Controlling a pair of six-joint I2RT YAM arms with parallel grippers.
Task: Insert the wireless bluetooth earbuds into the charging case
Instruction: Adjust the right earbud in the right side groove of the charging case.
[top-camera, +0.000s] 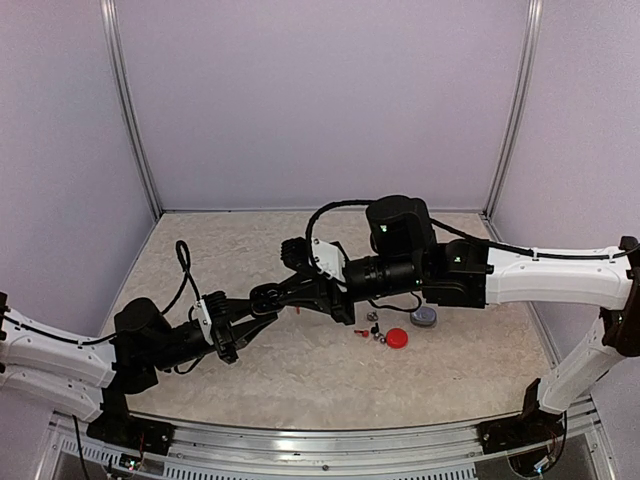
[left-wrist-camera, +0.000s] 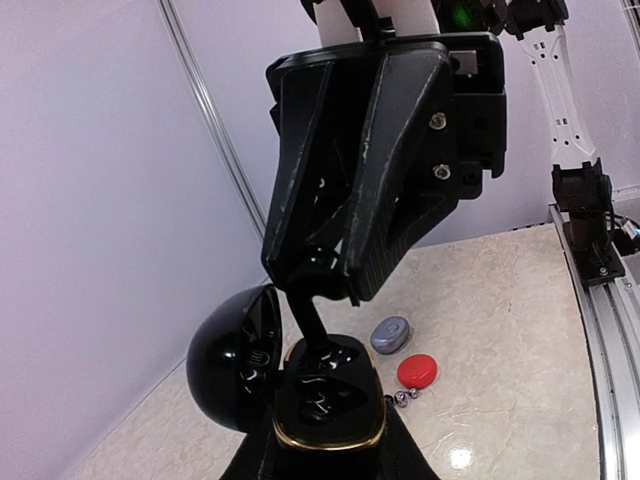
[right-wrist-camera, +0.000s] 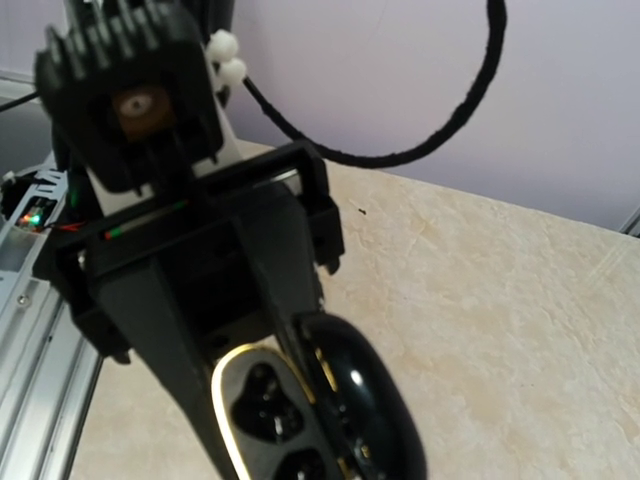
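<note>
Right now the left gripper (left-wrist-camera: 328, 455) clamps narrowly around the open black charging case (left-wrist-camera: 330, 405), raised off the surface (top-camera: 300, 380). The right gripper (left-wrist-camera: 320, 275) pinches a black earbud (left-wrist-camera: 308, 318) tight, its stem just at the case's open top. The other earbuds (top-camera: 372, 328) lie beside the red case (top-camera: 397, 338).

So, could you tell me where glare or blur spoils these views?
Top external: even light, but the loose earbuds are too small to resolve. Left wrist: a glare spot on the table, reflections on the glossy black case. Right wrist: the case's gold rim shines, close parts look soft.
</note>
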